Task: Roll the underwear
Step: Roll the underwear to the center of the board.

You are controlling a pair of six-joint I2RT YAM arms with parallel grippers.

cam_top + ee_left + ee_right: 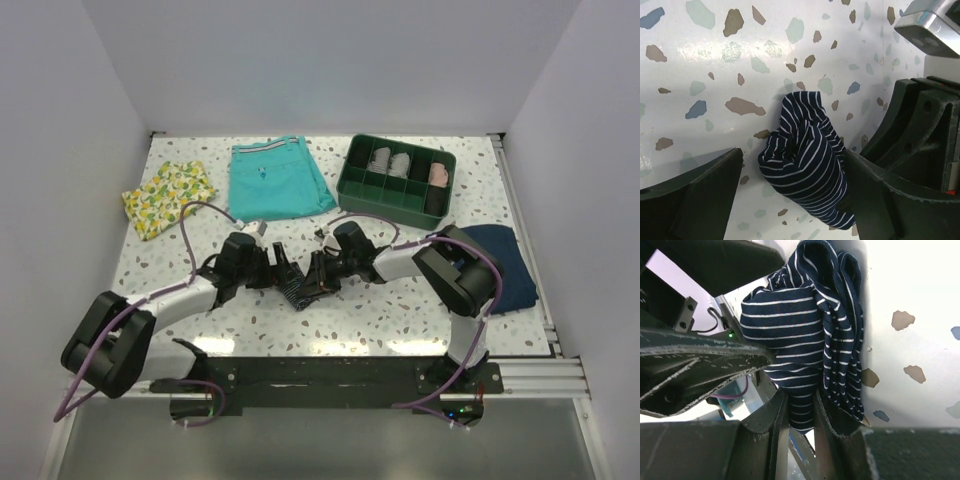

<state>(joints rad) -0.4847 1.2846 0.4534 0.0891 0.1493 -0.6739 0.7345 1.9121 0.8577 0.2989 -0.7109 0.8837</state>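
Right gripper [801, 422] was pinched narrow on a fold at 1 end of the underwear [800, 330], the striped cloth squeezed between its 2 fingers [776, 430]. Left gripper [792, 170] stood wide, its 2 fingers [695, 200] spread on either side of the bundle; whether either finger touched the cloth could not be told.

Both arms lay low over the terrazzo table [380, 310]. The left arm [170, 305] reached from its base at the near left up and inward, and the right arm [450, 270] folded at its elbow on the right and ran leftward, so the 2 grippers met nose to nose near the middle of the table, close to the near edge.

The underwear sat there as a crumpled, partly gathered lump, resting on the table between the 2 grippers. Teal shorts [278, 178], a green divided tray [395, 180], a lemon-print cloth [168, 197] and a plain navy garment [505, 265] lay well apart from it.
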